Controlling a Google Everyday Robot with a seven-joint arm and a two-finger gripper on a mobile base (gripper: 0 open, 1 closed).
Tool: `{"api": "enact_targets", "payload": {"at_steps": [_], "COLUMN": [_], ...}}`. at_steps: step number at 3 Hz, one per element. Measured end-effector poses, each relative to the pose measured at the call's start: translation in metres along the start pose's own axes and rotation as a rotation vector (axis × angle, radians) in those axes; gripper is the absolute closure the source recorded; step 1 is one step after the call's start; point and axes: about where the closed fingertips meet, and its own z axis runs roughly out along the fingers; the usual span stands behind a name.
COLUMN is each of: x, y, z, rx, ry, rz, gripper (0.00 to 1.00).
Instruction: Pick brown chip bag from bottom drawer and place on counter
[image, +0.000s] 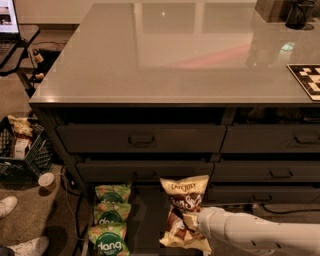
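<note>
The brown chip bag (181, 200) hangs from the pincer over the open bottom drawer (146, 217), on its right-hand side. Its cream top edge reaches up in front of the closed drawer (145, 171) above. Three green bags (110, 220) lie in a column on the left side of the same drawer, apart from the brown one. The pincer (192, 221) sits at the end of the white arm that enters from the lower right and is pressed against the right middle of the brown bag. It is clamped on the bag, not merely touching it. In my assessment, the step in hand is raising the bag out of the drawer. To do this well, the hold should be confirmed on a firm fold of the crinkly material rather than on a loose corner, which could slip. The lift should go straight up and outward towards the robot, so that the bag's top clears the handled drawer fronts and the overhanging edge of the bench (165, 55). The green bags should be left undisturbed. The bench offers a broad bare grey surface near its front edge, well apart from the chequered board (306, 80) at the far right. That area appears the sound place for release.
</note>
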Motion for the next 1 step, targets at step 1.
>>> {"api": "enact_targets", "payload": {"at_steps": [1], "x": [-0.0007], "y": [0.0018], "z": [-0.0015], "rx": [-0.003], "ry": [-0.005], "rz": [0.002], "gripper": [1.0]}}
